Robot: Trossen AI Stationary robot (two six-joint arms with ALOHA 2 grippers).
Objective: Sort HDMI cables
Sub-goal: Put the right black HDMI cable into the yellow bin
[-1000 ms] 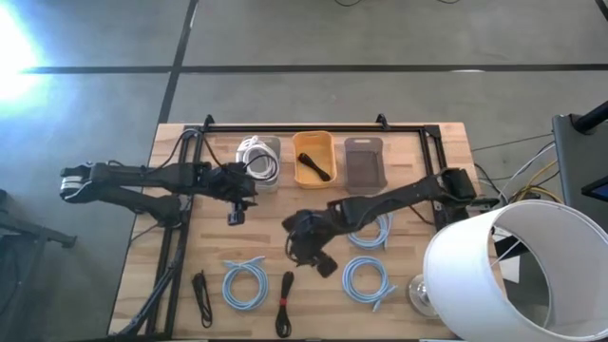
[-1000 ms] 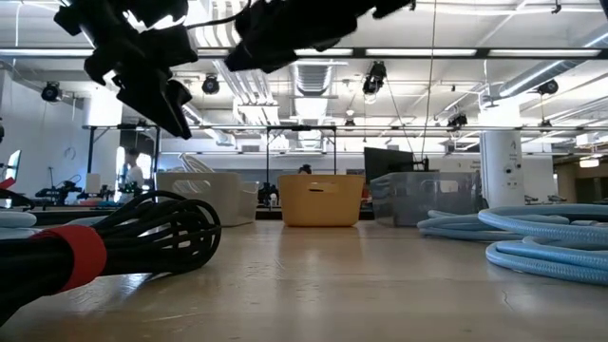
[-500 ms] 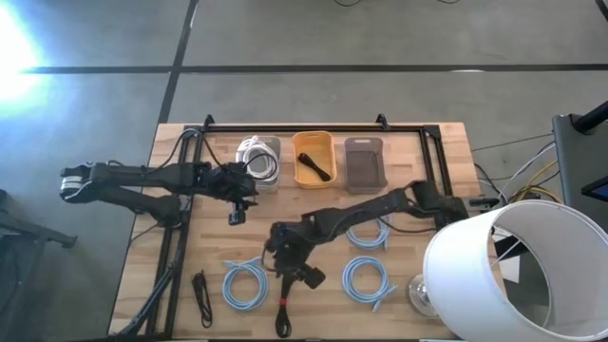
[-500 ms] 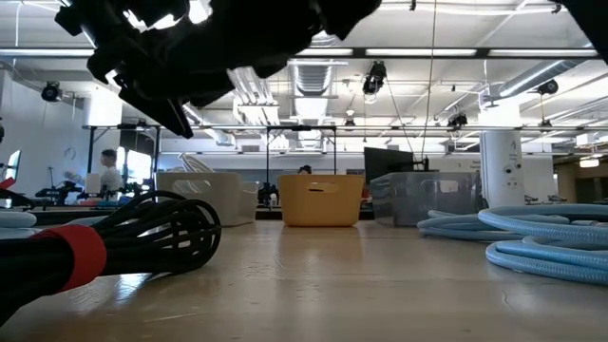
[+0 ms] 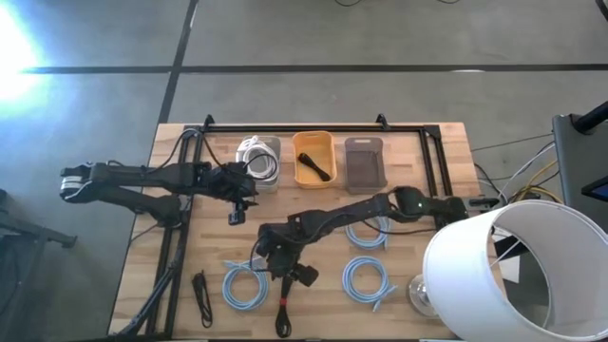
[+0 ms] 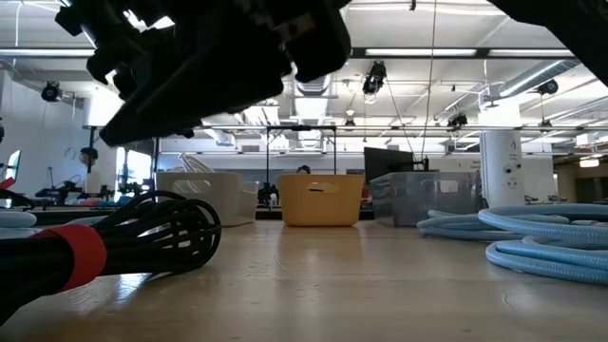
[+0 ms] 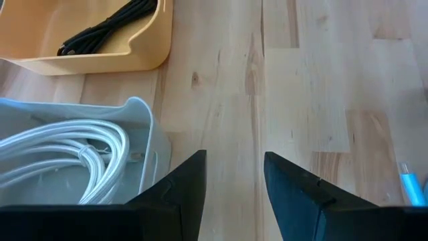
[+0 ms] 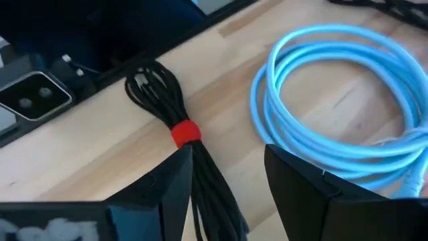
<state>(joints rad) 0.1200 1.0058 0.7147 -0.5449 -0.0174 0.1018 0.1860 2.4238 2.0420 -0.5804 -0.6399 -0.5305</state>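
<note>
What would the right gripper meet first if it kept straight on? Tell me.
Most likely the black bundle with the red band: it lies right ahead of the open right gripper, its strands running between the fingers. How far above it the gripper hangs is unclear.

Grey concrete floor lying around the wooden table, dark seams crossing it. White lampshade standing at one corner. Ceiling strip lights glowing over a white column.

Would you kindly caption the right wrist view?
Open right end effector above red-banded black bundle, beside a blue coil.
</note>
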